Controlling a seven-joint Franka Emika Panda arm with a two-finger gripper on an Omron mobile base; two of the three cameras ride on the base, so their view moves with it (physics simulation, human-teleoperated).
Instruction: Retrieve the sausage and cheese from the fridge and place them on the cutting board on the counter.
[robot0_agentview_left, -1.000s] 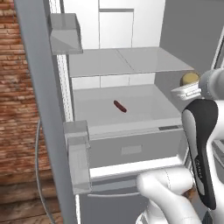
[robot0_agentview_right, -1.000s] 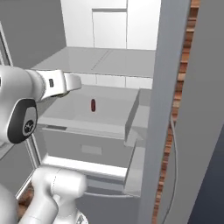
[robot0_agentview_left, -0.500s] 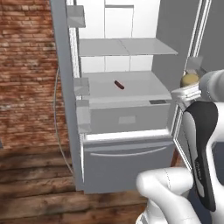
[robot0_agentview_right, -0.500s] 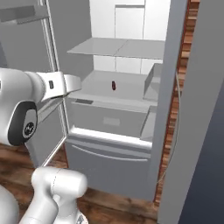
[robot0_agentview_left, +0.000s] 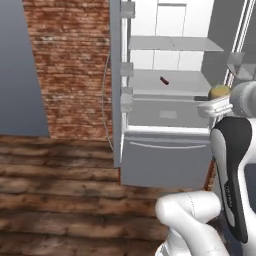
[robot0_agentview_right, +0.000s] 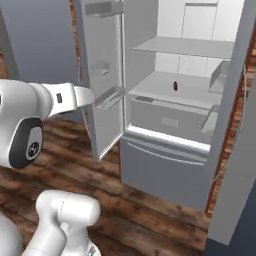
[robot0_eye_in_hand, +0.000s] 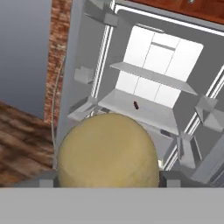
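Note:
A round yellowish cheese (robot0_eye_in_hand: 108, 152) sits between my fingertips (robot0_eye_in_hand: 47, 181), and my gripper (robot0_eye_in_hand: 108, 180) is shut on it. In the left base view the cheese (robot0_agentview_left: 219, 91) rides on top of my hand, out in front of the fridge (robot0_agentview_left: 165, 162). The fridge stands with both doors open. A small dark red-brown sausage (robot0_agentview_left: 164, 80) lies on the lower shelf inside; it also shows as the sausage (robot0_agentview_right: 175, 86) in the right base view and the sausage (robot0_eye_in_hand: 135, 104) past the cheese in the hand view. The cutting board and the counter are out of view.
The fridge's left door (robot0_agentview_right: 102, 75) and right door (robot0_agentview_right: 235, 125) swing outward with bins on them. A brick wall (robot0_agentview_left: 70, 65) and a grey panel (robot0_agentview_left: 20, 65) stand left of the fridge. Wooden floor (robot0_agentview_left: 60, 190) stretches between me and the fridge.
The whole picture has pulled back: the base has driven away from the fridge, which now looks smaller and farther. The cheese stays in my gripper and the sausage stays on its shelf.

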